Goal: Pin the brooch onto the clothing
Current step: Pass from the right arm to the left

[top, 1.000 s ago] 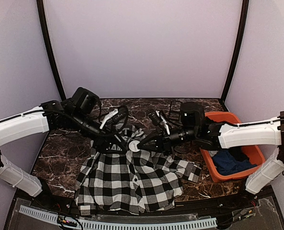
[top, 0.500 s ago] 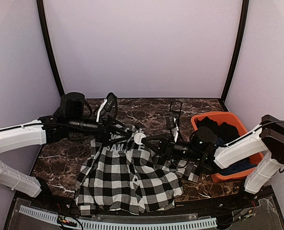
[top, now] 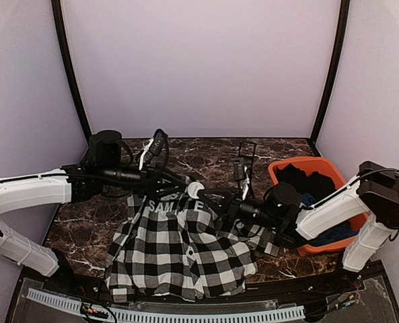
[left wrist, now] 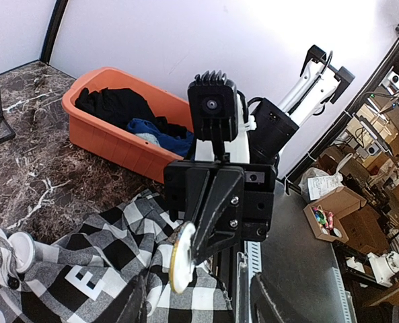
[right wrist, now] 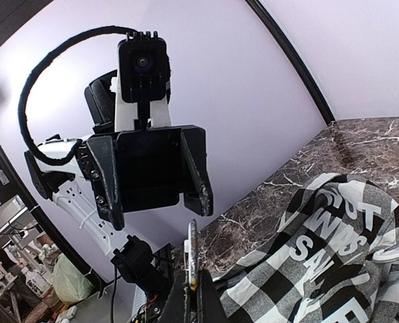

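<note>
Brooch [top: 194, 190], clenched edge-on in right gripper [top: 206, 196], hangs over shirt's [top: 186, 249] 12 o'clock edge. Left gripper [right wrist: 157, 205] released, empty, at brooch's 9 o'clock. Positioning step, judged; next move calls for closing left gripper on brooch.

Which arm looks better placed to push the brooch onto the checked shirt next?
The right, I'd say. The right gripper is shut on the white brooch, well above the checked shirt. The left gripper stands open facing it, holding nothing.
</note>
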